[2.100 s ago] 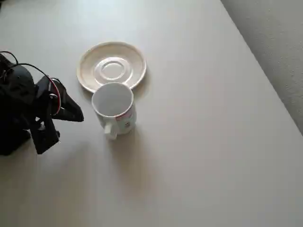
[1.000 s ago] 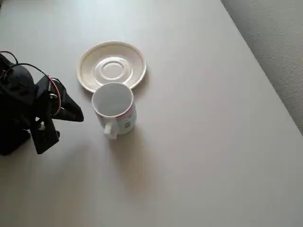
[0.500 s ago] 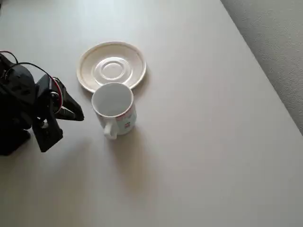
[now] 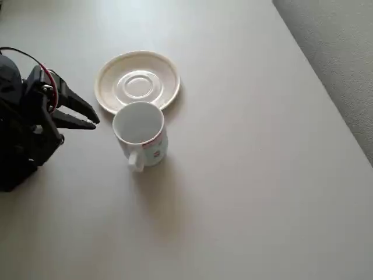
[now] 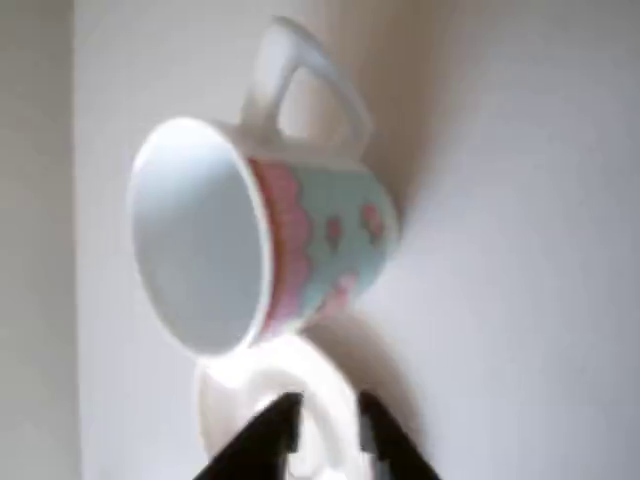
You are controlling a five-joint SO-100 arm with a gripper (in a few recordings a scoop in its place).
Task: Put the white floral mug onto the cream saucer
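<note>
Nothing done | mug [image 4: 140, 133] on table at saucer's [image 4: 111, 79] 6 o'clock | gripper [image 4: 92, 116] apart, empty, at mug's 9 o'clock | grasp and placing left

One white floral mug [image 4: 140, 133], one cream saucer [image 4: 137, 81], one black gripper [image 4: 93, 116] with two fingers on one arm [image 4: 23, 128], all on one pale table [image 4: 245, 175]; in the wrist view, one mug [image 5: 255, 240] again.

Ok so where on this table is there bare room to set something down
Bare table runs right of the white floral mug and cream saucer to the table's edge, and along the bottom. Crowded where mug, saucer and gripper cluster at upper left.
</note>
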